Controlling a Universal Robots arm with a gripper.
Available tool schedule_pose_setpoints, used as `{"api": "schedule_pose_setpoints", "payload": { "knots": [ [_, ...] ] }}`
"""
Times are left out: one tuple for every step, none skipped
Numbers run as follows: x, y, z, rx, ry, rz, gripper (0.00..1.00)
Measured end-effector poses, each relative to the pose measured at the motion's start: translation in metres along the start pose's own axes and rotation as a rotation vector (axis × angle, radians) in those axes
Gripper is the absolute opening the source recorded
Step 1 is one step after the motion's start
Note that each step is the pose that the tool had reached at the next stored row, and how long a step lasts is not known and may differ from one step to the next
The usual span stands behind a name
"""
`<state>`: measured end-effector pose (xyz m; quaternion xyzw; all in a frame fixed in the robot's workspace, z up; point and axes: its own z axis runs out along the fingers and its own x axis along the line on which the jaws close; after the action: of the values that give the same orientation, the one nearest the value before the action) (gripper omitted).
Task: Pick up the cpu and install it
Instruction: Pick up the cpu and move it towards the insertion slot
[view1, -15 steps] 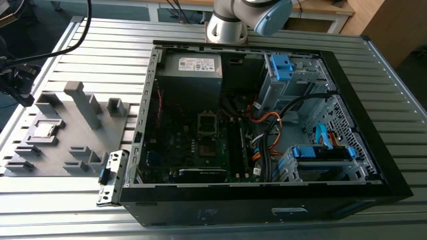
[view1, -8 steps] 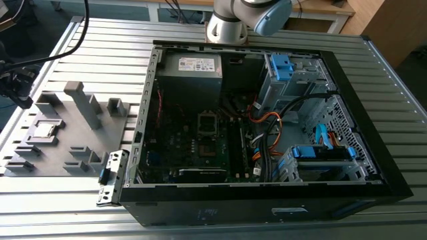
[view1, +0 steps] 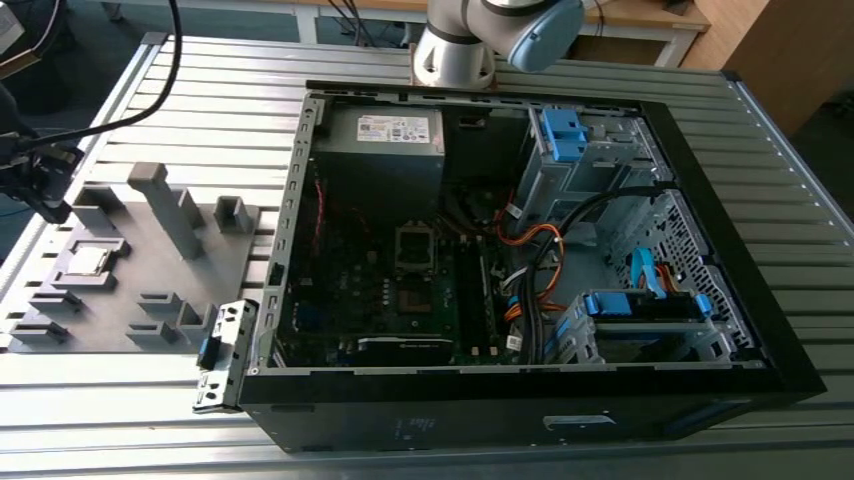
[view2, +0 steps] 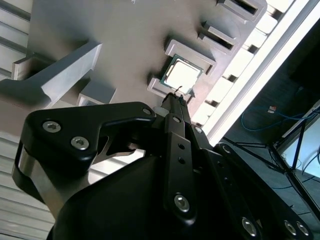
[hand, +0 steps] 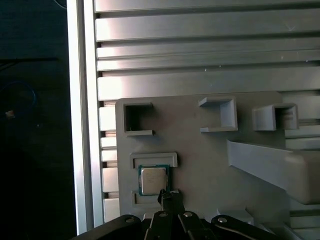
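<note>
The cpu (view1: 90, 261) is a small silvery square chip lying flat in a framed pocket of the grey plastic tray (view1: 160, 290), at the exterior view's left. Both wrist views look down on the cpu (view2: 182, 75) (hand: 152, 180) in that pocket. My gripper (view1: 38, 185) hangs above the tray's edge at the far left of the exterior view, apart from the chip. Its black fingers meet in one narrow tip (view2: 176, 97) (hand: 167, 194), shut with nothing between them, and that tip points at the chip's near edge.
An open black computer case (view1: 747, 330) lies on the slatted metal table (view1: 200, 90), with the motherboard socket (view1: 416, 248), cables and blue drive clips inside. Tall grey blocks (view1: 167, 205) stand on the tray beside the chip. The table's edge (hand: 80, 125) runs close to the tray.
</note>
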<state>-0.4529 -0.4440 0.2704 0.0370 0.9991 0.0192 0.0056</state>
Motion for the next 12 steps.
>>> {"api": "schedule_pose_setpoints", "payload": {
  "knots": [
    [0.0000, 0.0000, 0.0001, 0.0002, 0.0001, 0.000, 0.11],
    [0.0000, 0.0000, 0.0001, 0.0002, 0.0002, 0.000, 0.11],
    [0.0000, 0.0000, 0.0001, 0.0002, 0.0002, 0.000, 0.11],
    [0.0000, 0.0000, 0.0002, 0.0001, 0.0001, 0.000, 0.11],
    [0.0000, 0.0000, 0.0002, 0.0001, 0.0001, 0.000, 0.11],
    [0.0000, 0.0000, 0.0002, 0.0001, 0.0002, 0.000, 0.11],
    [0.0000, 0.0000, 0.0004, 0.0001, 0.0020, 0.000, 0.11],
    [0.0000, 0.0000, 0.0006, 0.0002, 0.0066, 0.000, 0.11],
    [0.0000, 0.0000, 0.0006, 0.0008, 0.0120, 0.000, 0.11],
    [0.0001, 0.0000, 0.0005, 0.0010, 0.0128, 0.001, 0.11],
    [0.0001, 0.0000, 0.0004, 0.0011, 0.0136, 0.001, 0.11],
    [0.0000, 0.0000, 0.0004, 0.0011, 0.0142, 0.001, 0.11]
  ]
}}
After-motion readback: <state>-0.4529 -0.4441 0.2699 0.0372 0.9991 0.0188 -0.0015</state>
